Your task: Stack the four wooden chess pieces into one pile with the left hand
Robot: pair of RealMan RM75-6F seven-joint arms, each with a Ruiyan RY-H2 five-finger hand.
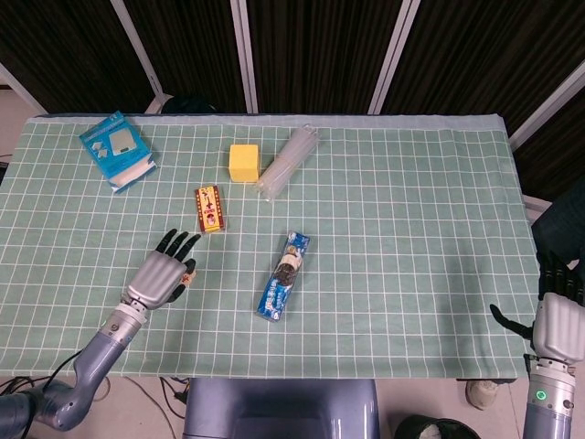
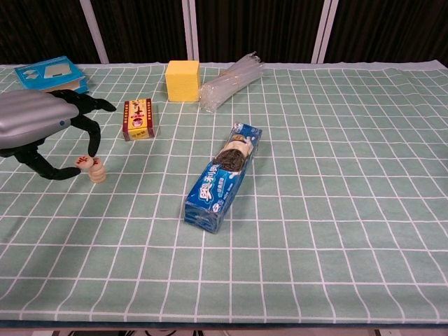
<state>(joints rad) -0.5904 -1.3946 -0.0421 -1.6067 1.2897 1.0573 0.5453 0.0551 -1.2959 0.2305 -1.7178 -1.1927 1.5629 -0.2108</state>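
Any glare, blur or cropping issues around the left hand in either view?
Head view: even light, sharp, left hand fully framed, wooden chess pieces mostly hidden under its fingers. Chest view: the hand is cropped by the left edge, with mild sheen on its silver back; the pieces show clearly.

Left hand (image 2: pixel 38 129) — fingers curled down
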